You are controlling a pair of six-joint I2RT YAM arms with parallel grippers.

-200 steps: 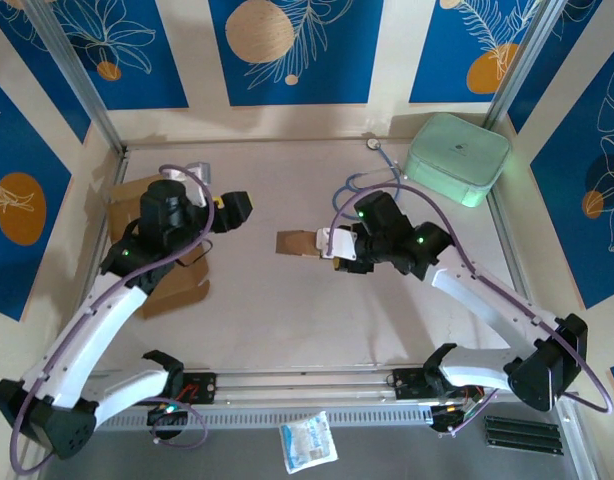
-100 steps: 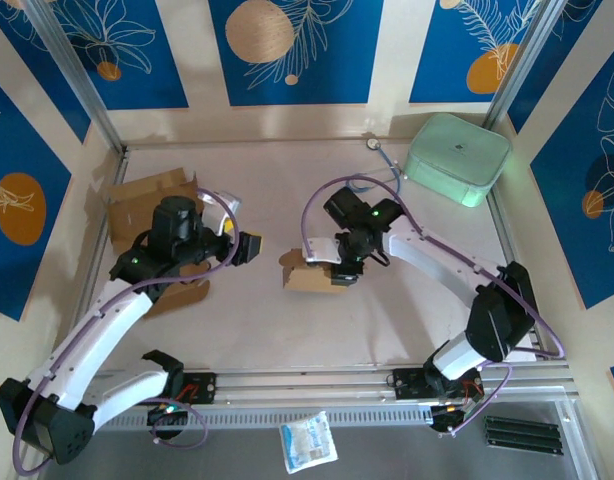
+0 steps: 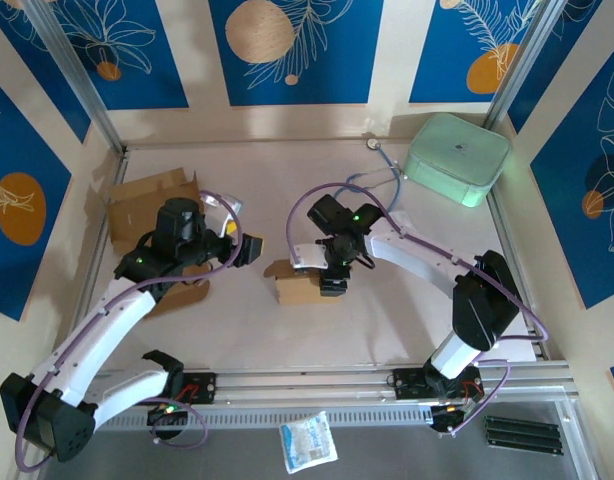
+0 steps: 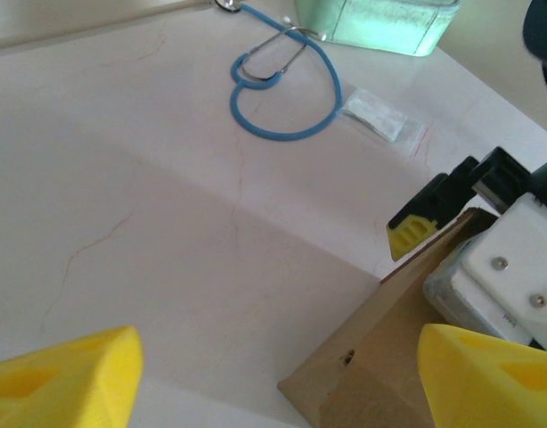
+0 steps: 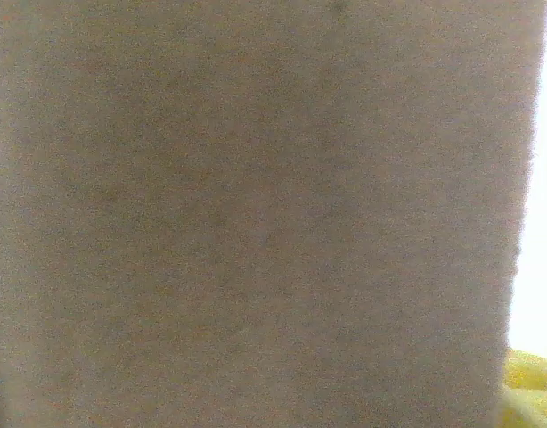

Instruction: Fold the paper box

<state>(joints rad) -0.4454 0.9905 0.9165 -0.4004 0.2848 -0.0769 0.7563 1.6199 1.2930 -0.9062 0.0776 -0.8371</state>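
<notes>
Toward the near half of the bench [image 3: 387,320], a little left of centre, the paper box [image 3: 293,287] stands partly formed. The right hand [image 3: 329,278] is right up against its right side, though I cannot tell whether its fingers are clamped on the cardboard or apart. Just left of the box the left hand [image 4: 273,376] hangs with its yellow fingers spread wide and nothing between them; farther back lie flat cardboard [image 3: 147,195] on the left, a blue stethoscope [image 4: 289,136], and a mint-green case [image 3: 457,158] in the far right corner.

White arm links [image 3: 92,335], black joints [image 3: 177,225], purple cables [image 3: 309,200], yellow pads [image 4: 64,379].
</notes>
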